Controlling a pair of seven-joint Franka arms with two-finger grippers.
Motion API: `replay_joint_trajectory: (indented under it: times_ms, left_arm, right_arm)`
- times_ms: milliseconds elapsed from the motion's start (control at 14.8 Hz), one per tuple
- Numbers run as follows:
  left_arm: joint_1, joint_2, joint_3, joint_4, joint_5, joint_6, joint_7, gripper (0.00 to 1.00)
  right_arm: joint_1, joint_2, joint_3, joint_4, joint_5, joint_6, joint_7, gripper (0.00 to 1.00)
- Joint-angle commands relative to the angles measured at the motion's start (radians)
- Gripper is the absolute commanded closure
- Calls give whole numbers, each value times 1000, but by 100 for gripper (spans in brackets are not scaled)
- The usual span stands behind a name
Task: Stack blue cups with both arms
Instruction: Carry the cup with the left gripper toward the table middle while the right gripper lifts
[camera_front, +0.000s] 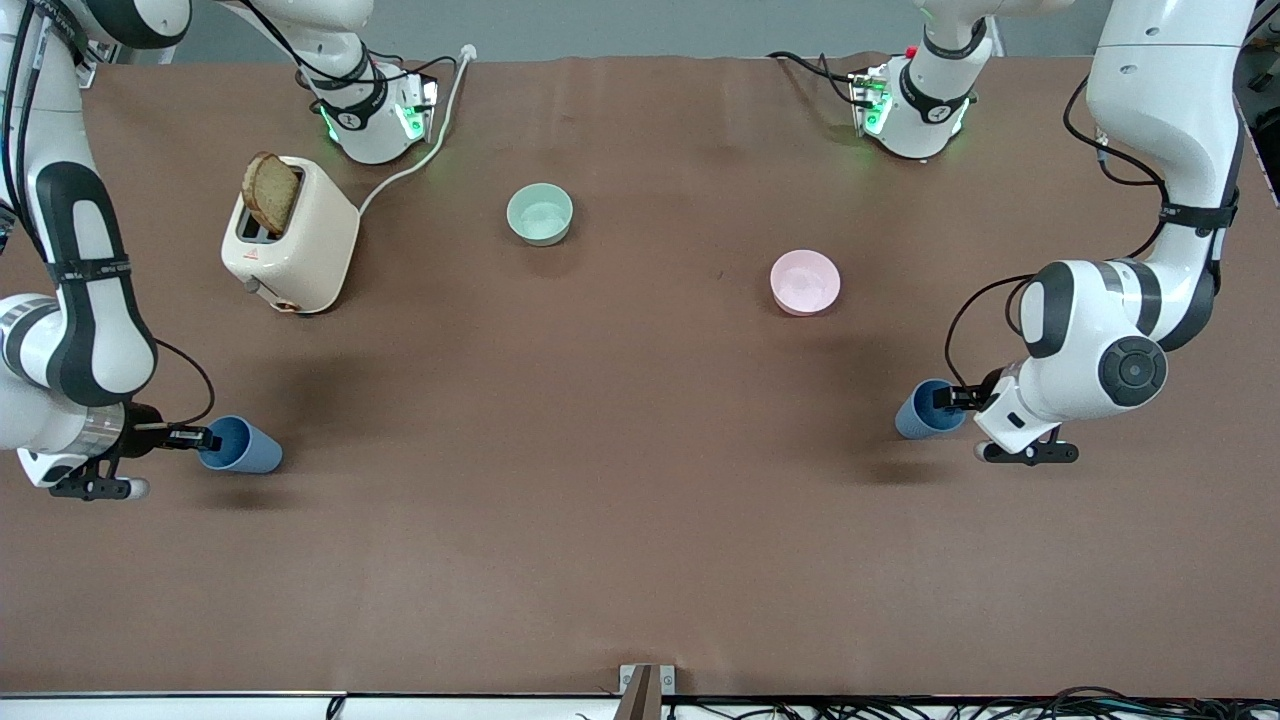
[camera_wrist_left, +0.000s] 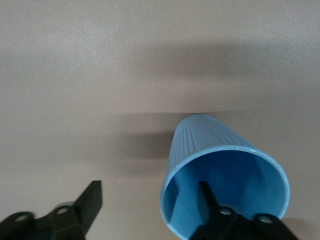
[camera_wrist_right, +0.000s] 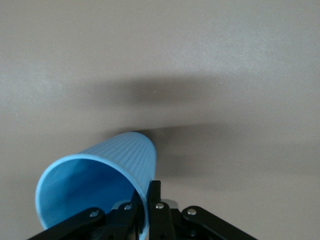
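We see the right claw (camera_front: 205, 438) clenched on the rim of one cup (camera_front: 243, 446), upright, mouth toward the claw. The left claw (camera_front: 950, 398) stands released, one finger (camera_wrist_left: 212, 202) inside the other cup (camera_front: 925, 410), likewise upright on the table (camera_front: 600, 500).

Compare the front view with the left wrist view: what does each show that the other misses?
Only the front view shows the toaster with its bread slice, the mint bowl, the pink bowl, and the right gripper shut on its cup.

Only the left wrist view shows the left gripper open, one finger inside the cup, the other outside.

Both show that cup and the table.
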Motion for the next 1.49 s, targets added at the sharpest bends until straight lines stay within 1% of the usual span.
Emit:
replay_joint_trajectory:
  times_ms: [0,135,203,271,339,474,542,609,677,745,812,880,1016,1083,1286,1422]
  left_arm:
    - [-2,4,-4,8,18,1,7,46]
    - [-2,3,-5,9,18,-6,4,70]
    - [-2,-3,-7,9,18,-10,7,87]
    - [1,-6,-14,11,18,-15,8,98]
    - [5,-11,-25,18,18,-22,8,99]
    - [7,-32,-25,47,19,-39,10,99]
    - [4,-41,-25,84,19,-62,11,99]
    - [-1,-43,-34,133,19,-116,19,99]
    - [-2,-42,-57,200,19,-181,19,100]
    - [-4,-35,-89,260,19,-240,19,100]
    - [-4,-29,-128,313,19,-277,19,99]
    - [-5,-17,-183,351,16,-291,19,100]
    - [-18,20,-298,373,14,-291,14,100]
    - [-50,44,-329,393,16,-283,5,100]
    - [-200,145,-331,482,16,-280,5,100]
    - [-287,194,-327,515,18,-257,4,100]
  right_arm:
    - [8,-27,3,30,6,-63,9,95]
    - [12,-71,0,88,-3,-191,26,95]
    - [17,-100,0,124,-21,-265,56,95]
    - [29,-124,3,157,-62,-319,96,96]
    - [47,-150,6,181,-98,-362,137,97]
    - [69,-232,5,189,-110,-431,169,97]
    - [77,-278,5,185,-112,-463,169,97]
    - [80,-323,3,185,-118,-506,169,97]
    - [86,-373,6,183,-145,-551,170,97]
    - [100,-433,8,177,-179,-595,176,97]
    - [101,-476,8,166,-184,-638,182,97]
    - [103,-519,8,148,-184,-661,184,97]
    - [110,-593,9,99,-184,-665,190,97]
    - [124,-617,9,78,-184,-663,193,97]
    - [155,-648,12,59,-170,-660,217,97]
    - [189,-658,12,62,-163,-665,270,98]
